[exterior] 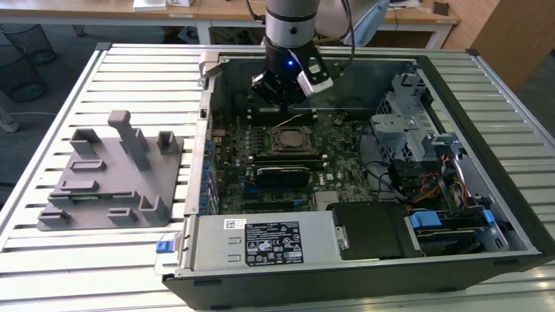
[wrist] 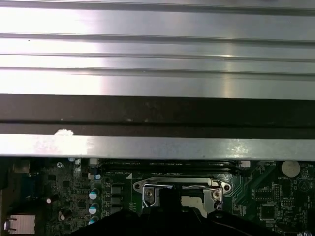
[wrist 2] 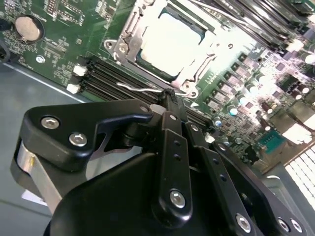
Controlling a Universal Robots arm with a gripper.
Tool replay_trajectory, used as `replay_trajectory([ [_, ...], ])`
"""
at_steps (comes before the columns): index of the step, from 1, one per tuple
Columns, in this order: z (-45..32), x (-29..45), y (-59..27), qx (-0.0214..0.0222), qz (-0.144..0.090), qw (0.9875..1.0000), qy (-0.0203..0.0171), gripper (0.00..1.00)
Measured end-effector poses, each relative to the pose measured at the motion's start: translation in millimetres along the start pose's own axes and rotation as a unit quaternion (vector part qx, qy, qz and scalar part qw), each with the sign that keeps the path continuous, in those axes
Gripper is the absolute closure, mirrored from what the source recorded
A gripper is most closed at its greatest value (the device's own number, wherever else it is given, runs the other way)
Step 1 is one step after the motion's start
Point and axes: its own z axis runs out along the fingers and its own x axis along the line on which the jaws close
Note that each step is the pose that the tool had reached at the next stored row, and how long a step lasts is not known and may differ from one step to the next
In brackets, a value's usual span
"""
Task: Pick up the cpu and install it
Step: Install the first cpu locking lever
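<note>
- The open computer case [exterior: 485,214] lies on its side on a slatted metal table [exterior: 52,260], with the green motherboard [exterior: 347,140] facing up.
- The arm [exterior: 290,19] reaches down into the case from the far side. Its gripper [exterior: 279,99] hangs just above the board, close behind the socket frame [exterior: 292,138] as the exterior view has it.
- The cpu [wrist 2: 170,42] already sits in the socket: in the second wrist view its silvery-white top shows bright and square, lying flat inside the metal socket frame [wrist 2: 129,37].
- In the first wrist view the same frame [wrist: 179,189] shows with part of the pale chip [wrist: 192,200] behind the dark gripper body.
- The black fingers [wrist 2: 173,105] stand pressed together at their tips, closed and holding nothing. They are poised beside the thin wire lever [wrist 2: 140,89] that runs along the edge of the socket. Whether they touch the lever cannot be told.
- Dark memory slots [wrist 2: 106,78] lie between the socket and the gripper.
- A grey plastic fixture [exterior: 117,175] with upright posts stands on the table at the exterior view's left, well apart from the gripper.
- A grey power supply [exterior: 260,242] occupies the near edge of the case.
</note>
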Motion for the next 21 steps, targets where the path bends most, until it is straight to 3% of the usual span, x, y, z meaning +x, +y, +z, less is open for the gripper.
replay_trajectory([
  [16,6.1,-7.4,0.9,0.0006,-0.007,1.0,0.0003,0.89],
  [21,8.4,-8.9,7.6,0.0041,-0.007,1.0,0.0003,0.89],
])
